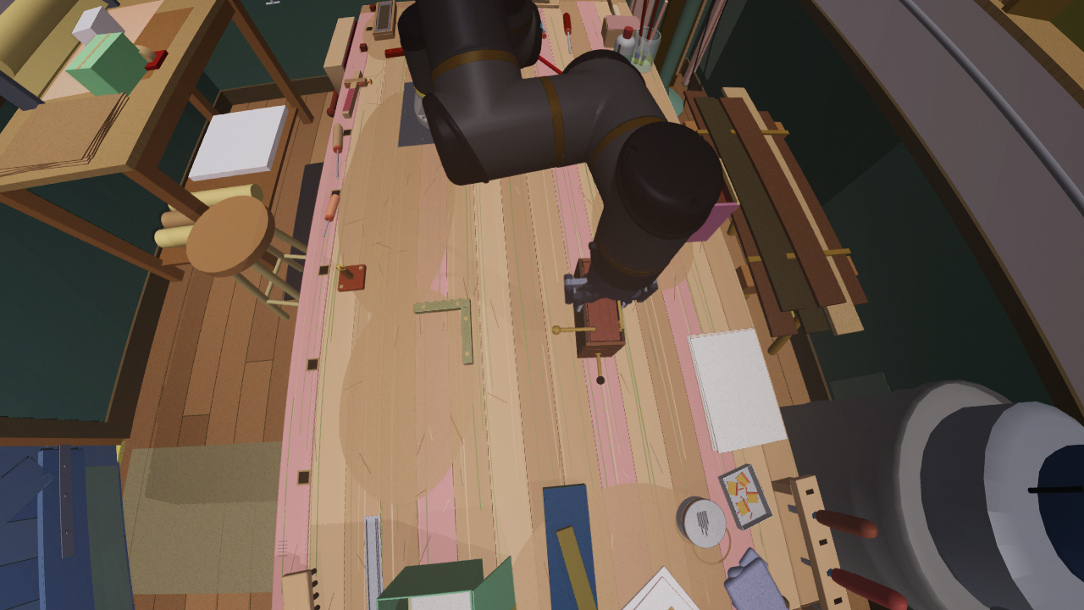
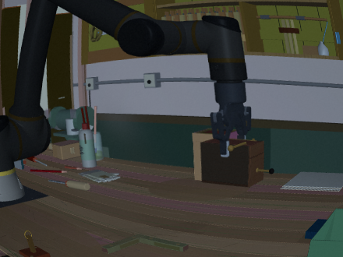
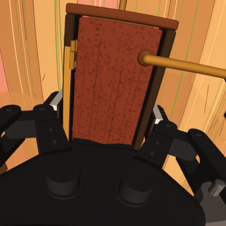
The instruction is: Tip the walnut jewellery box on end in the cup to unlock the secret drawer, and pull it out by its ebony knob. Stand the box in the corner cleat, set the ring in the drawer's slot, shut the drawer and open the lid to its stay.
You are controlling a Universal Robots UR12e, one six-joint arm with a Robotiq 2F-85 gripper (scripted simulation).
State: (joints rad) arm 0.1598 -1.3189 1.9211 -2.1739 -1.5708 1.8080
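Observation:
The walnut jewellery box (image 1: 599, 322) (image 2: 232, 162) (image 3: 116, 78) stands a short way to the right of the L-shaped corner cleat (image 1: 453, 319) (image 2: 145, 242) on the bench top. A brass rod (image 1: 570, 329) (image 3: 183, 64) sticks out of the box's lid side. A short stem with the ebony knob (image 1: 600, 379) (image 2: 271, 170) sticks out of its near end. The open-topped cup (image 1: 712, 224) (image 2: 202, 154) is just behind the box, mostly hidden by the arm. The ring stands on a small red block (image 1: 351, 277) (image 2: 31, 243) at the bench's left edge. My gripper (image 1: 609, 292) (image 2: 230, 145) (image 3: 106, 114) is closed across the width of the box at its far end.
A white sheet (image 1: 735, 388) (image 2: 313, 182) lies right of the box. Stacked planks (image 1: 773, 205) run along the right edge. A stool (image 1: 227, 237) stands left of the bench. A glue bottle (image 2: 86, 147) and hand tools (image 2: 70, 183) lie near the arm's base.

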